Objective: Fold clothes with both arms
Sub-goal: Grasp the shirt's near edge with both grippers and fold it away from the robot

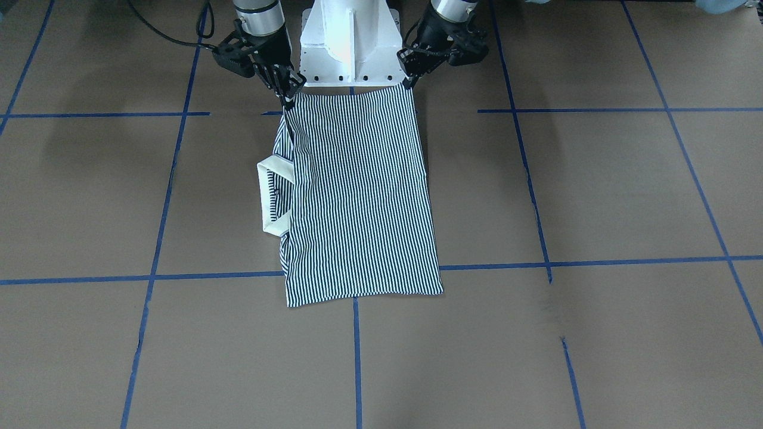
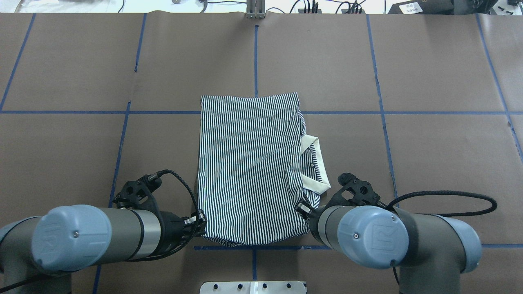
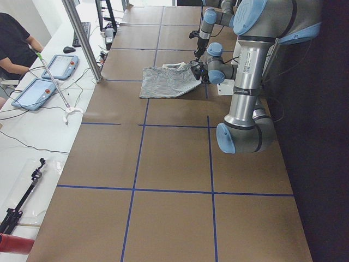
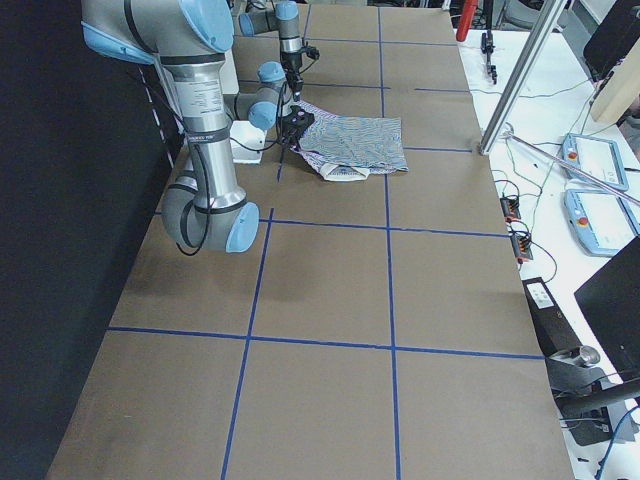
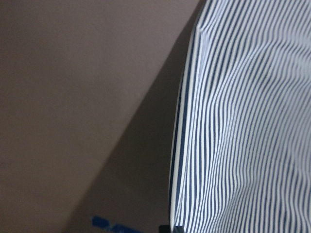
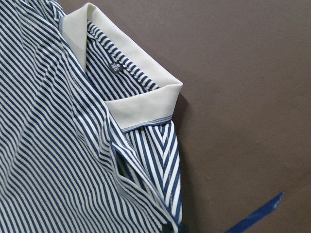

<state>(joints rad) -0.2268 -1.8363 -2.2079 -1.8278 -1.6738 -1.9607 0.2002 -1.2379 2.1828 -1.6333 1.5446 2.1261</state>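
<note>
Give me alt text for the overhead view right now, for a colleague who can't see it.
A striped polo shirt, folded into a narrow rectangle, lies on the brown table, cream collar poking out on the right. The left gripper and right gripper hold its two near corners.

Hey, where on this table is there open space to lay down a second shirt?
Bare table lies wide on the robot's right past the collar, on its left beside the shirt, and beyond the far hem. It is crowded along the near edge, where the left gripper and right gripper hold the shirt's corners beside the white base.
</note>
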